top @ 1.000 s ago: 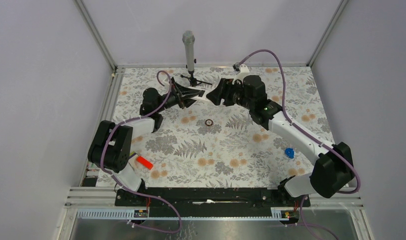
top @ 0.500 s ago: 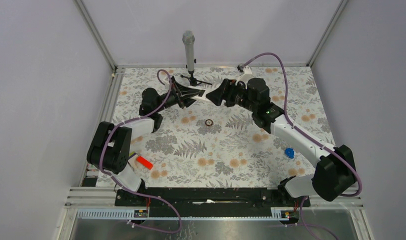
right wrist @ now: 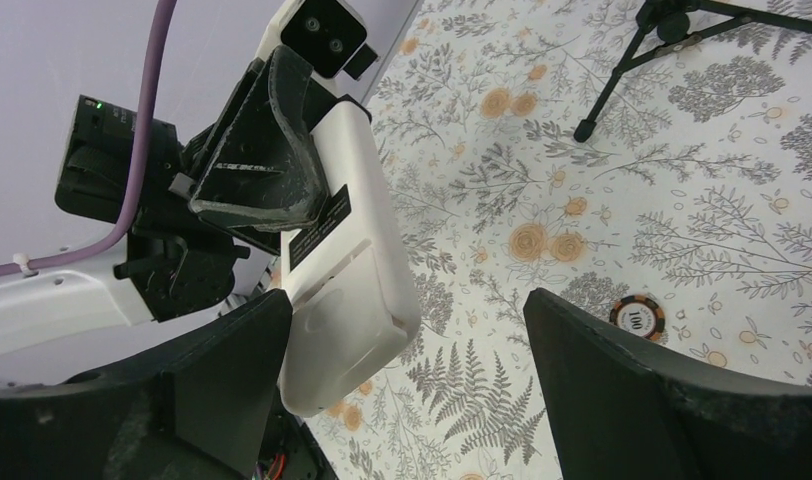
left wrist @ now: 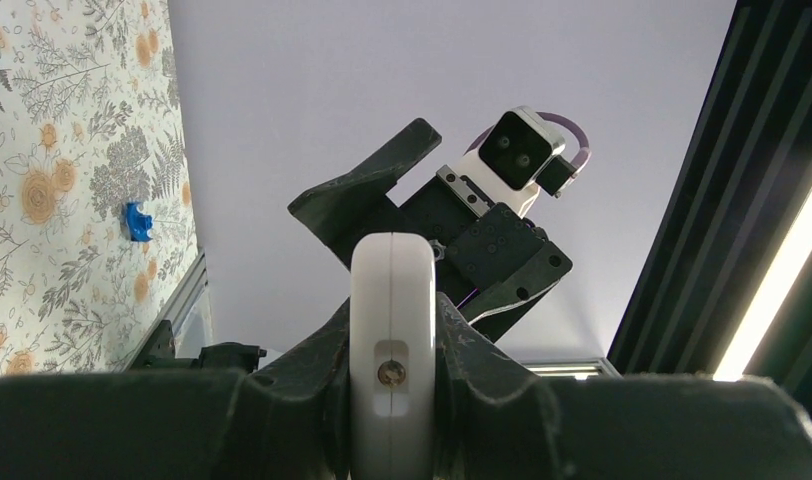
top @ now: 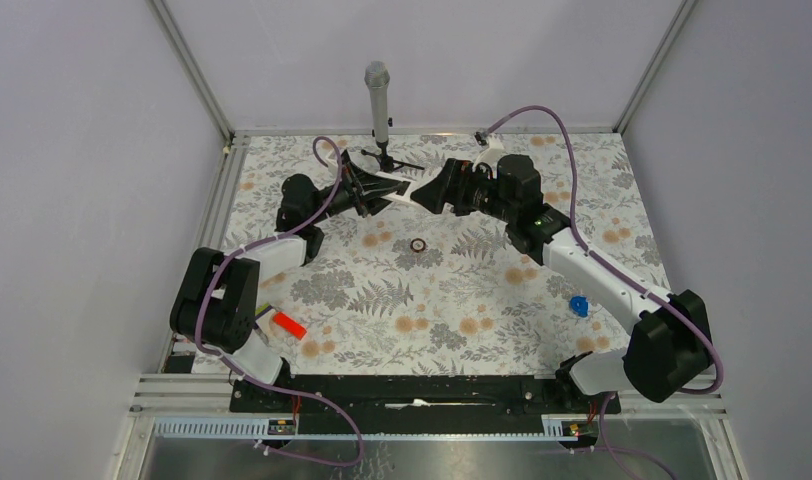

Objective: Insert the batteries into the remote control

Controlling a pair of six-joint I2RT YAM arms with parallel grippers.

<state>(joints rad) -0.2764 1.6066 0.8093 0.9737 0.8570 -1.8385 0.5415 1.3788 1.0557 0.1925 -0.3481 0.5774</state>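
Observation:
My left gripper (top: 374, 188) is shut on the remote control (top: 398, 191) and holds it in the air at the far middle of the table. In the left wrist view the remote's white edge (left wrist: 392, 285) stands between the two fingers (left wrist: 312, 370). My right gripper (top: 432, 192) is open at the remote's free end. In the right wrist view the remote's white back (right wrist: 347, 270) lies next to the left finger (right wrist: 217, 385), with a wide gap to the other finger (right wrist: 642, 400). The batteries are out of view.
A small dark ring marked 100 (top: 418, 245) lies on the floral mat (top: 462, 300) below the grippers, also in the right wrist view (right wrist: 639, 318). A microphone on a tripod (top: 379, 100) stands at the back. A red-and-white block (top: 288, 326) lies near left, a blue piece (top: 579, 306) near right.
My right wrist has shifted a little to the right and toward the front. My left gripper has kept hold of the remote, lifted slightly.

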